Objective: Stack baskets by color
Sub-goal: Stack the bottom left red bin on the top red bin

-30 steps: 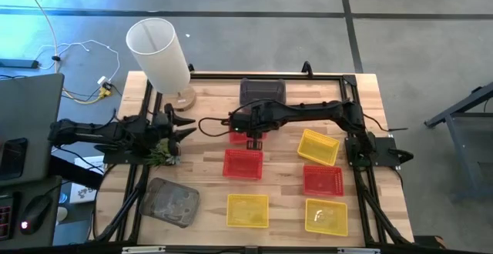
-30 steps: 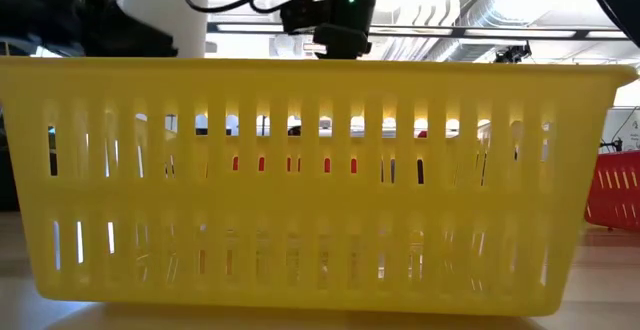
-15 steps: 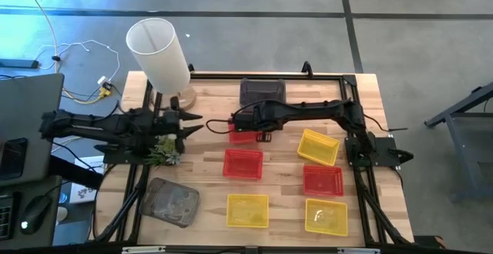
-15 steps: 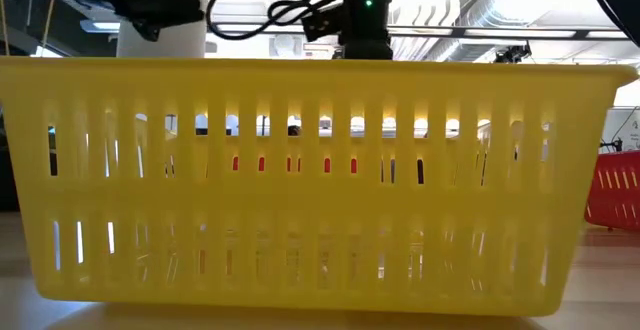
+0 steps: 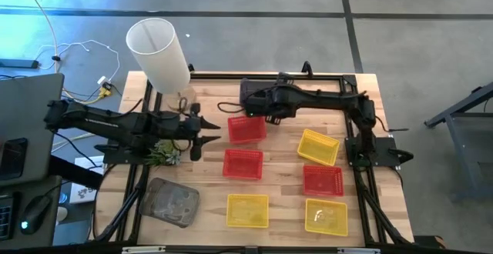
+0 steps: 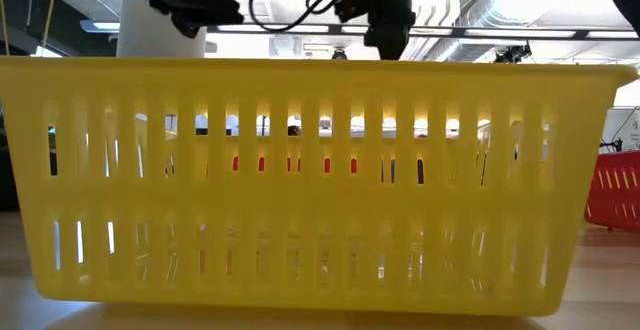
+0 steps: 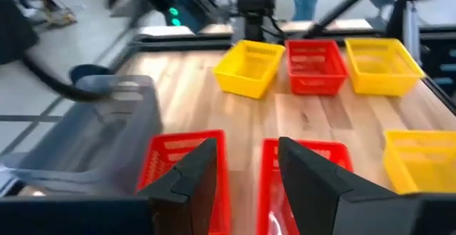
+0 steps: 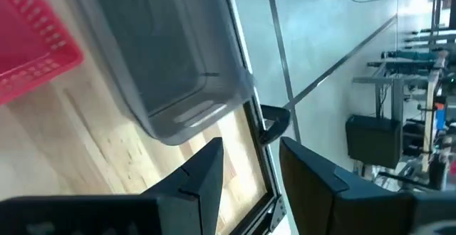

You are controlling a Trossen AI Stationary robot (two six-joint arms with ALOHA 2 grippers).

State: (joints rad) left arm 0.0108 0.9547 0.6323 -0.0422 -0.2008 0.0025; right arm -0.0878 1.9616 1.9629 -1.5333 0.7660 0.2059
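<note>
**Eight baskets unstacked, both hands empty**

Eight baskets lie single across the counter (image 5: 208,150): in the high view, the left hand (image 5: 206,137) hovers left of centre, the right hand (image 5: 260,106) between the grey basket (image 5: 262,91) and upper red basket (image 5: 247,128). Low view: a yellow basket (image 6: 320,180) fills the frame. Wrist views: both hands' fingers spread, gripping nothing.
</note>
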